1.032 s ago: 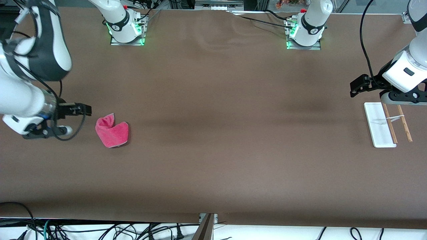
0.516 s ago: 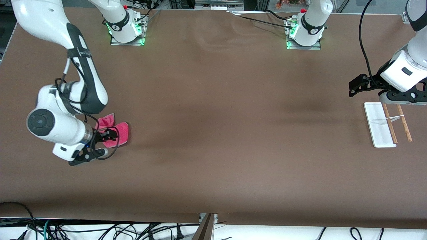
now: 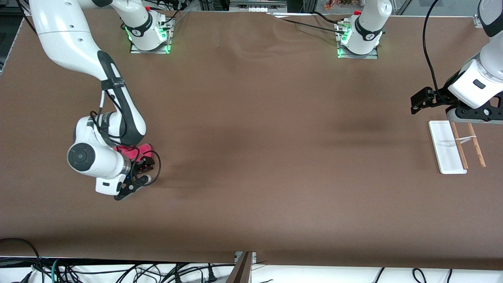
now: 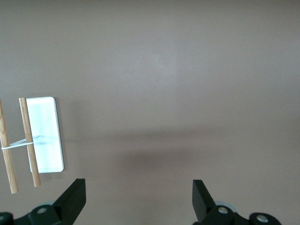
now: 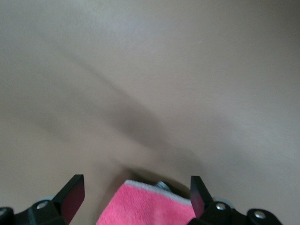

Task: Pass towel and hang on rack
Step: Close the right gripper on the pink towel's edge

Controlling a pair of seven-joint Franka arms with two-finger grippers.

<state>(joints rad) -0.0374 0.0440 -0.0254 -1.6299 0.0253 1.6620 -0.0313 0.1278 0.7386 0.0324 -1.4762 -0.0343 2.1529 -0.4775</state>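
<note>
The pink-red towel (image 3: 138, 149) lies on the brown table toward the right arm's end, mostly hidden under the right wrist. In the right wrist view the towel (image 5: 150, 208) shows its grey edge between the fingers. My right gripper (image 3: 146, 163) is open, low over the towel, one finger on each side. The rack (image 3: 446, 147), a white base plate with two brown rods (image 3: 476, 145), lies toward the left arm's end. It also shows in the left wrist view (image 4: 44, 135). My left gripper (image 3: 418, 103) is open and empty, in the air beside the rack.
The two arm bases (image 3: 148, 35) stand along the table's edge farthest from the front camera. Cables hang off the table edge nearest that camera (image 3: 118, 271). Bare brown table (image 3: 275, 157) lies between towel and rack.
My right arm has swung in from the table's end and come down over the towel, covering most of it. The left arm has barely moved.
</note>
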